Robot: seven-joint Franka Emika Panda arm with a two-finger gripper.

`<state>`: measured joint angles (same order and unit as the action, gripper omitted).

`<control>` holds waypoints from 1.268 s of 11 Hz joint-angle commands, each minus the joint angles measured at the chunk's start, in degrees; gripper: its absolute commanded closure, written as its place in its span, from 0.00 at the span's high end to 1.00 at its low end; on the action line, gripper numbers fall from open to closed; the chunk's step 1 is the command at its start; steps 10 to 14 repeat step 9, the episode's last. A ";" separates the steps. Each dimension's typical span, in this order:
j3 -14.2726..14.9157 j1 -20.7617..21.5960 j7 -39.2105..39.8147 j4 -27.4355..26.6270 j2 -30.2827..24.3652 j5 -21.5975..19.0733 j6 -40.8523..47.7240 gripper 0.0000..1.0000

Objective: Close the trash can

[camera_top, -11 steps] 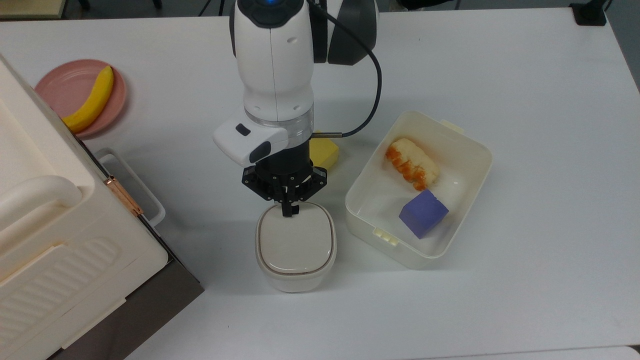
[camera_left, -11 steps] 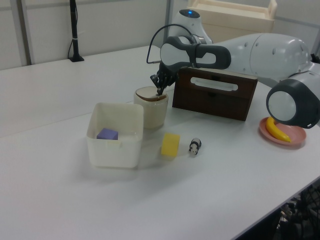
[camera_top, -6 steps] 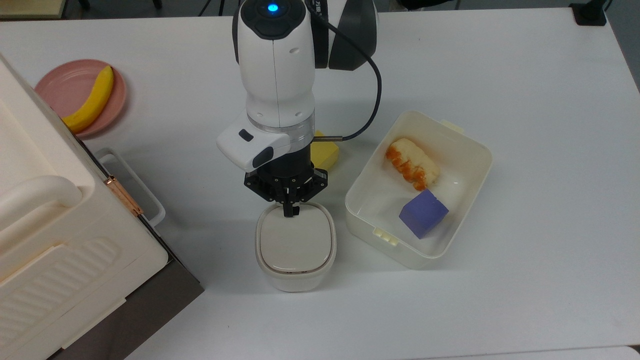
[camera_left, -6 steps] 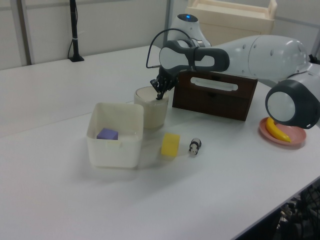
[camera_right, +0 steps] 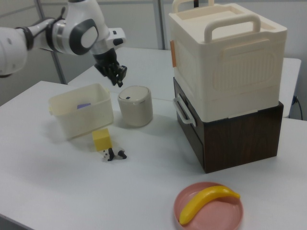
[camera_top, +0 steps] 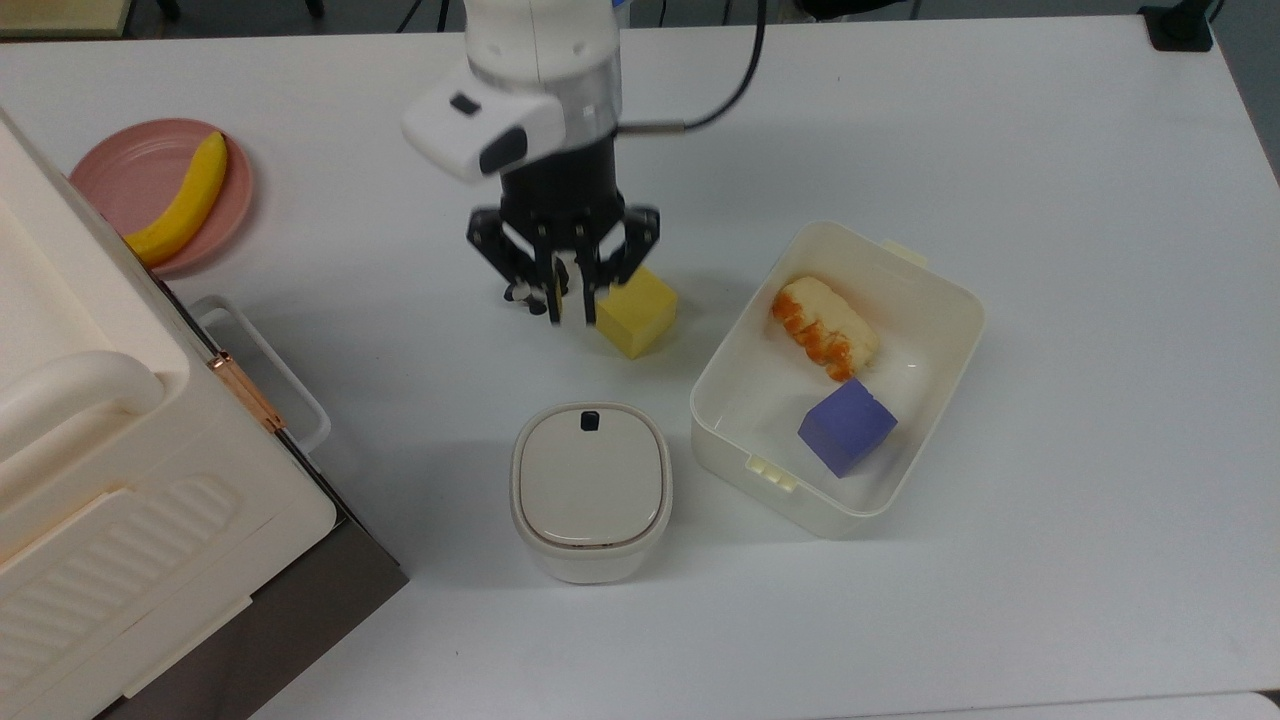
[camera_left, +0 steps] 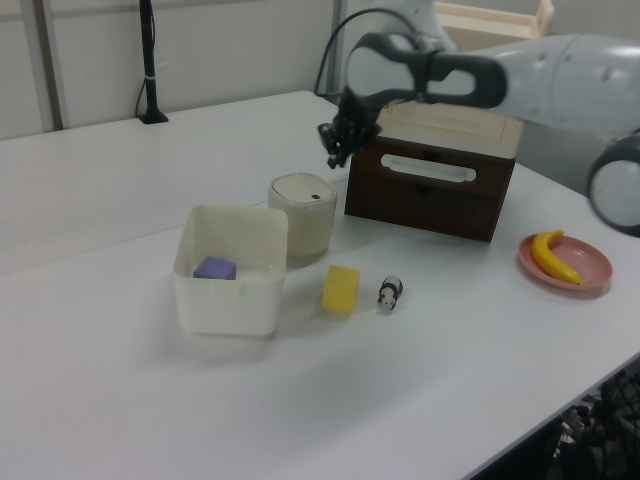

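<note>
The trash can (camera_top: 592,490) is a small cream-white bin standing mid-table, its beige lid lying flat and closed with the black button (camera_top: 589,420) showing. It also appears in the left view (camera_left: 303,215) and the right view (camera_right: 135,106). My gripper (camera_top: 566,308) hangs in the air well above and behind the can, clear of the lid, with its fingers partly open and nothing held. It is likewise raised above the can in the left view (camera_left: 333,160) and the right view (camera_right: 117,80).
A yellow block (camera_top: 637,312) and a small panda toy (camera_left: 389,293) lie beneath the gripper. A white container (camera_top: 965,330) right of the can holds a purple cube (camera_top: 846,425) and bread. A big cream appliance (camera_top: 100,450) and a banana (camera_top: 185,200) on a pink plate (camera_top: 130,180) stand at the top view's left.
The gripper has lifted off the trash can's lid and moved up and toward the top view's top. The lid stays down, and its black button is now uncovered.
</note>
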<state>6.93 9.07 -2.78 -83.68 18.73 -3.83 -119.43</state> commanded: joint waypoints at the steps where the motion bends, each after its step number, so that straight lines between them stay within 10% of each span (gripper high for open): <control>1: 0.36 0.07 1.99 -8.60 -8.61 1.52 11.27 1.00; 14: 0.28 0.34 2.61 -8.60 -10.38 5.06 20.46 1.00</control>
